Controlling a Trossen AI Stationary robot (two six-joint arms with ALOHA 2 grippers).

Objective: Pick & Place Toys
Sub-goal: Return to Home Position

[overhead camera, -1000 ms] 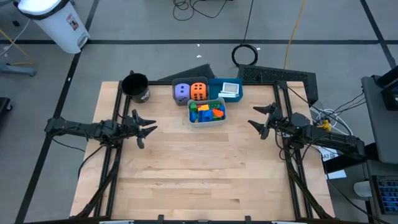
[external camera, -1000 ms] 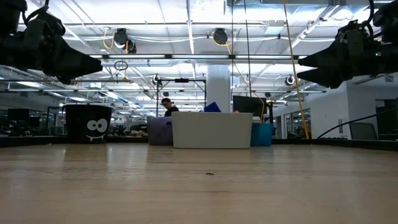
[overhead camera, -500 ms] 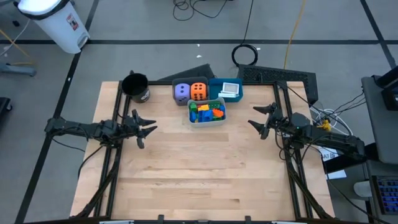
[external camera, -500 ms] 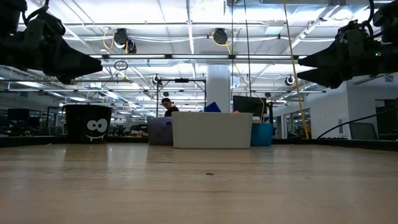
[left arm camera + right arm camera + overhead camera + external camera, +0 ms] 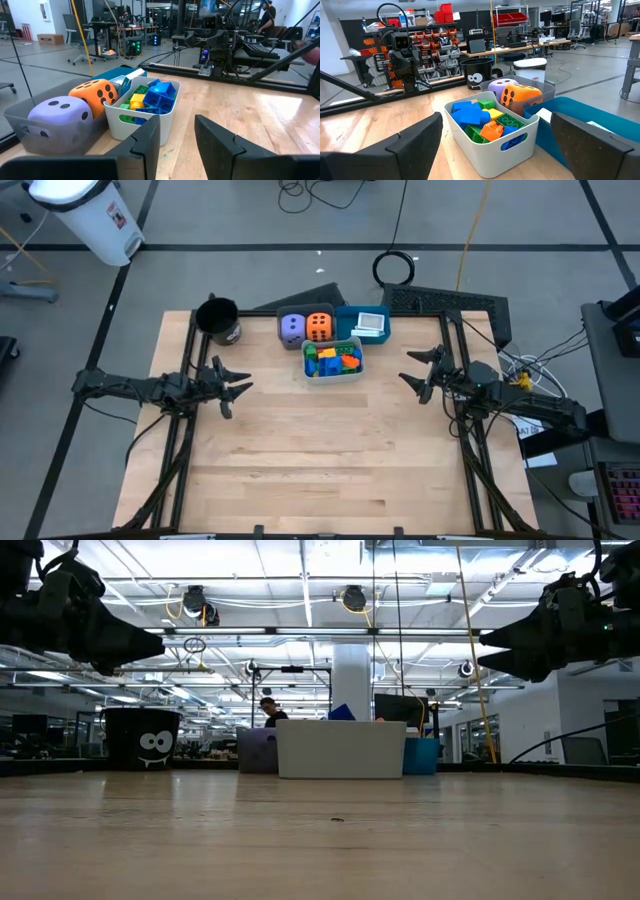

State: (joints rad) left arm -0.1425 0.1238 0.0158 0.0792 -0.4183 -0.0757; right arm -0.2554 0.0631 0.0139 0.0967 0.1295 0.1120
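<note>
1. The left gripper (image 5: 232, 387) hangs over the table (image 5: 320, 470) near its left edge and the right gripper (image 5: 418, 375) near its right edge. Each has its jaws parted with nothing between them.
2. The toys look sorted. The blocks (image 5: 333, 358) fill the white bin (image 5: 333, 377). The purple die (image 5: 291, 327) and orange die (image 5: 319, 326) sit side by side in the grey bin (image 5: 303, 340) just behind it. The cards (image 5: 371, 323) lie in the blue bin (image 5: 345, 315) beside that. No loose toy shows on the bare wood.
3. So only the retreat seems left: draw each arm straight back toward its own side, holding its height above the wood.
4. Keep both grippers out of the middle, where the bins cluster at the far edge (the cup (image 5: 218, 318), near the left arm, is the likeliest thing to clip).
5. Leave the jaws apart and empty, and move both arms slowly enough that nothing on the table shakes.
</note>
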